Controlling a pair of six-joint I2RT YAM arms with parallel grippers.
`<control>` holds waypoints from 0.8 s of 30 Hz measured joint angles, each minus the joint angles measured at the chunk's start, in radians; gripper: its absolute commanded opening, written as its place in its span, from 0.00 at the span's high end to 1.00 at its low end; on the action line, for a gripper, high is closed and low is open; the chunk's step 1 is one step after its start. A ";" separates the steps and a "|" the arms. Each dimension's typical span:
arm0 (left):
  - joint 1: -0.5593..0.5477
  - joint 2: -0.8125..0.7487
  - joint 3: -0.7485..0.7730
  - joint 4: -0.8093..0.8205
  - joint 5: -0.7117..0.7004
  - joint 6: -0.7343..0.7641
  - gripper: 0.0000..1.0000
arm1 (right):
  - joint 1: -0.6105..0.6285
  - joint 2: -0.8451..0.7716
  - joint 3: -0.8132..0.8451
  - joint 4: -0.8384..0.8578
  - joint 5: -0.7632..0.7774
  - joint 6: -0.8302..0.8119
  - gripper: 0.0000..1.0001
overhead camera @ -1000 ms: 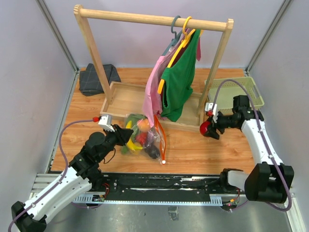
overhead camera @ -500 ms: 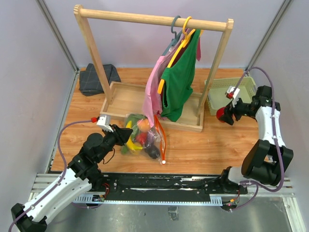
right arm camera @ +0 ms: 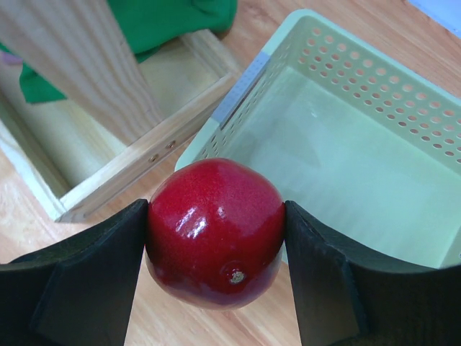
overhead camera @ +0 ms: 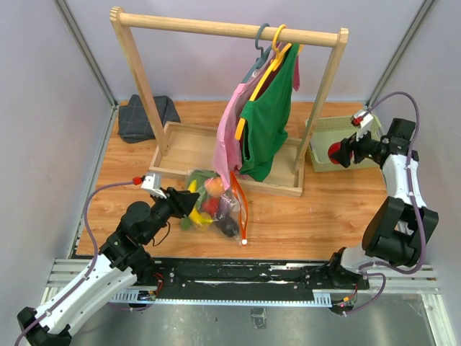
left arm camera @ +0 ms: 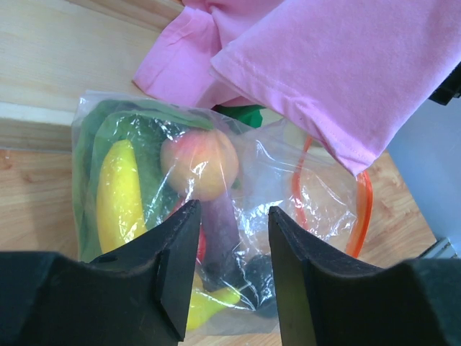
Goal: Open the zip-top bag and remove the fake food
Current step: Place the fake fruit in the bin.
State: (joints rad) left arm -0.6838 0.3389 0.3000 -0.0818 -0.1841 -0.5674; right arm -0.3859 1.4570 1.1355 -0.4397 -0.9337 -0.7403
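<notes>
Wooden tabletop (overhead camera: 324,209) carries a clothes rack (overhead camera: 223,29), a pale green basket (overhead camera: 325,144) at right, and the zip-top bag (overhead camera: 216,205) lying near the front under a hanging pink shirt (left arm camera: 324,72), with fake food (left arm camera: 199,163) inside: banana, peach, green leaves. Left gripper (left arm camera: 232,209) reaches low toward the bag, jaws apart at its near edge. Right gripper (overhead camera: 337,153), arm raised, is clamped on a red fruit (right arm camera: 215,231) above the basket's rim

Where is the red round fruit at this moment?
The red fruit is on the right of the top view, gripped in the right tool at the left edge of the green basket, near the rack's right post.
</notes>
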 measured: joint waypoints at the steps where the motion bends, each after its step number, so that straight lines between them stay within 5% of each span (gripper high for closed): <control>1: 0.000 -0.005 -0.005 0.000 -0.001 -0.002 0.49 | 0.000 0.005 0.000 0.026 0.000 0.029 0.79; 13: 0.000 -0.020 -0.022 0.002 -0.002 -0.017 0.45 | 0.000 0.111 0.001 0.249 0.024 0.293 0.75; 24: 0.000 -0.024 -0.022 0.021 0.000 -0.024 0.45 | 0.002 0.228 0.051 0.320 0.082 0.416 0.54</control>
State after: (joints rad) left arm -0.6838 0.3153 0.2779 -0.0612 -0.1844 -0.5915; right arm -0.3840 1.6848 1.1870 -0.1192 -0.8513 -0.3244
